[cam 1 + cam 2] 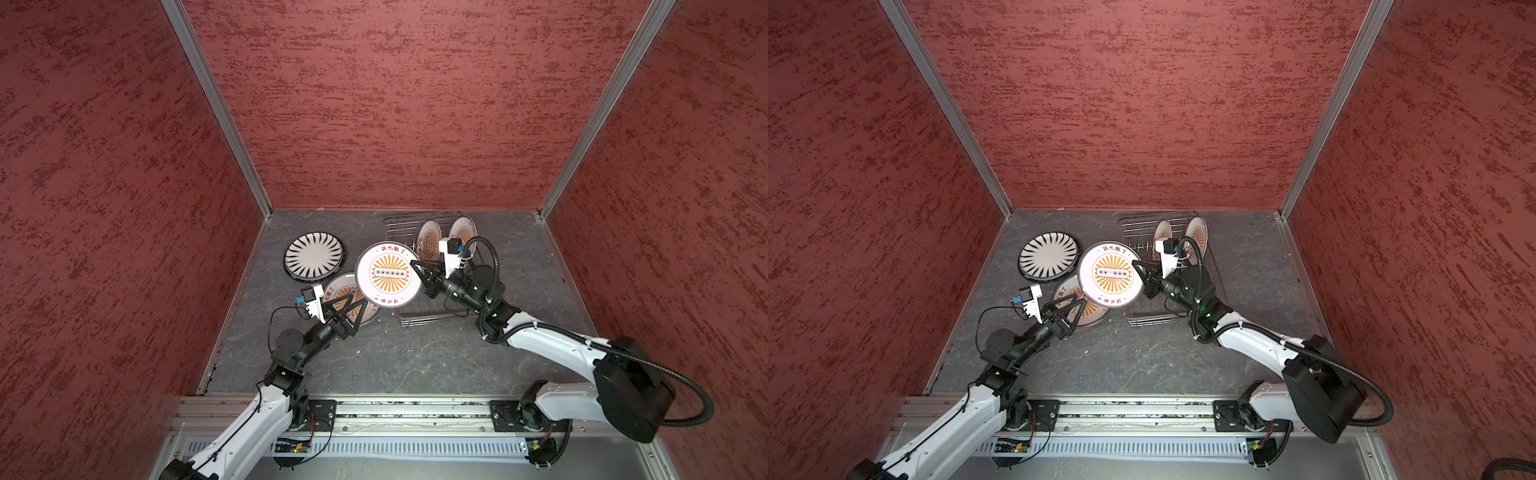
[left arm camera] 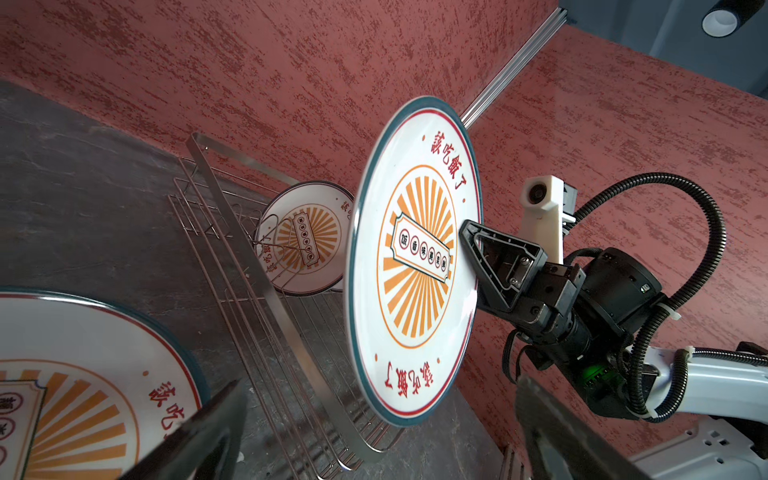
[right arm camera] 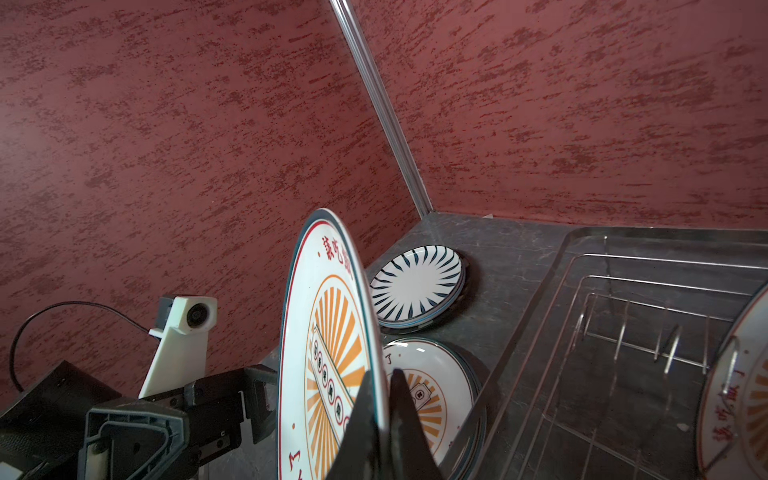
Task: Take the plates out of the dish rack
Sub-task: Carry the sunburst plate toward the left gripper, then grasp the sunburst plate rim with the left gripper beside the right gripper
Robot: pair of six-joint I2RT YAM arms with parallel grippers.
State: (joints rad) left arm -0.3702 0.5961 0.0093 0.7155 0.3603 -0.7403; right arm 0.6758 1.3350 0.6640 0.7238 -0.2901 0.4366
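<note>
Right jaws: closed on the rim of the held plate (image 1: 388,274) (image 1: 1111,274), one finger on its printed face and one behind it.
Held plate: white with an orange sunburst, red characters and a dark rim. It is lifted clear of the counter (image 1: 395,357) and tipped so its face shows in both top views. It hangs over the left edge of the dish rack (image 1: 419,320) (image 1: 1150,320), with its face towards the left arm (image 1: 286,345), as the left wrist view shows (image 2: 415,266).
Left jaws: spread wide with nothing between them, above the flat sunburst plate (image 1: 338,289) (image 2: 83,374) and just beside the held plate's lower edge.
Flat sunburst plate: face up on the counter left of the rack, partly hidden by the held plate and the left arm. Layered rims at its edge in the right wrist view (image 3: 432,386) hint at a stack.
Striped plate (image 1: 313,254) (image 3: 415,284): black radial stripes, flat on the counter beyond the flat sunburst plate.
Rack plates: two more sunburst plates (image 1: 428,237) (image 1: 463,230) stand on edge at the far end of the rack, side by side.
Rack: silver wire. The near slots are bare.
</note>
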